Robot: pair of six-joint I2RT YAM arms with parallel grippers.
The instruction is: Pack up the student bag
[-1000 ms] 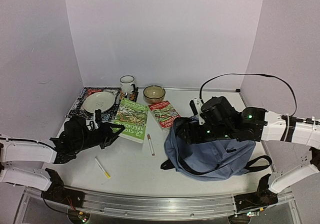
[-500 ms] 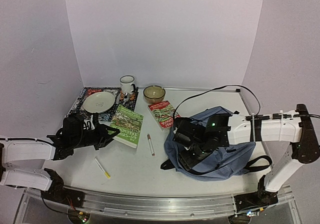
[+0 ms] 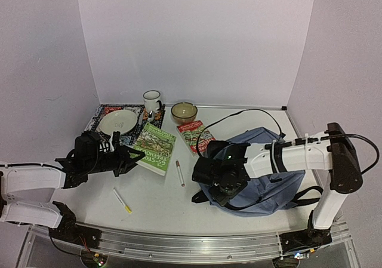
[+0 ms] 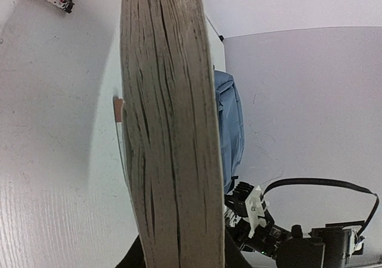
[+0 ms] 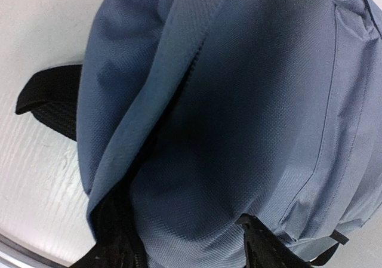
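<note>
One pen (image 3: 179, 173) between book (image 3: 156, 147) and bag (image 3: 280, 183)

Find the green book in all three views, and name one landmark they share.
Top external: green book left of centre, gripped by the left claw.
Left wrist: its page edge fills the middle, top to bottom.
Right wrist: not in it.
Shared landmark: the student bag, in all three.
</note>
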